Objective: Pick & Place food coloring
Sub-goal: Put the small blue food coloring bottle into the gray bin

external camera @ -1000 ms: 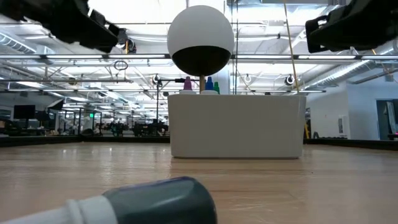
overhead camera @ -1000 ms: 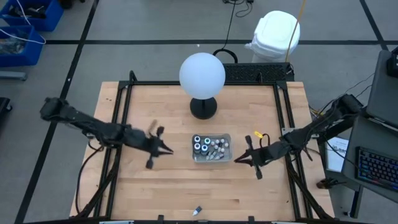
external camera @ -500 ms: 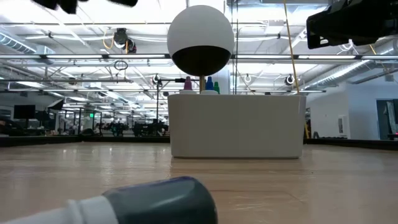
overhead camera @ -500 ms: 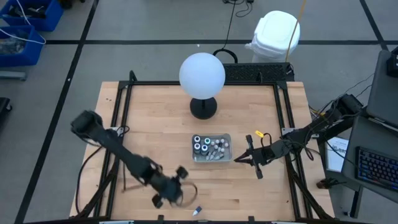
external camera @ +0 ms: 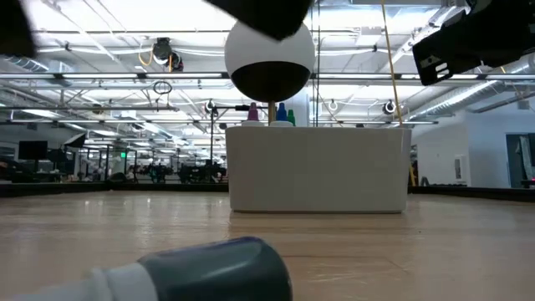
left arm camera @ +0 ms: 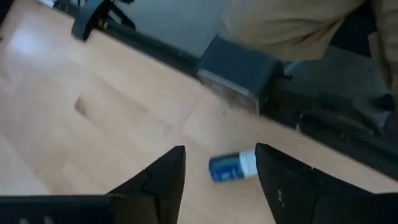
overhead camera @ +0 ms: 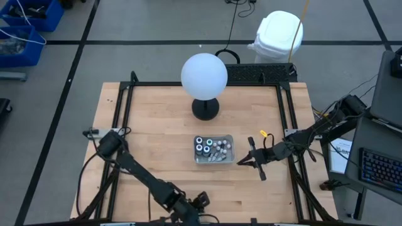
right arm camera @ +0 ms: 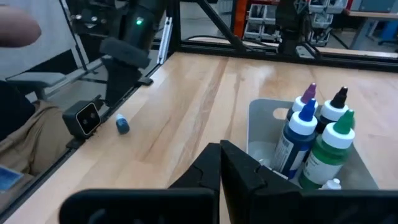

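Stray bottle left at six o'clock

Tray [overhead camera: 228, 139] at table centre already holds most of your food coloring [overhead camera: 212, 149]. Left gripper [left arm camera: 219, 168], jaws apart, hovers over the last bottle [left arm camera: 232, 167] at six o'clock. Right gripper [overhead camera: 242, 161], clenched and empty, waits at three o'clock.

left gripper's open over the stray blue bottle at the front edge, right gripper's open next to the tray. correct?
Only the right gripper part is off: its fingers are pressed shut, as the right wrist view shows. It does sit beside the tray. The left gripper is open over the stray blue bottle at the front edge.
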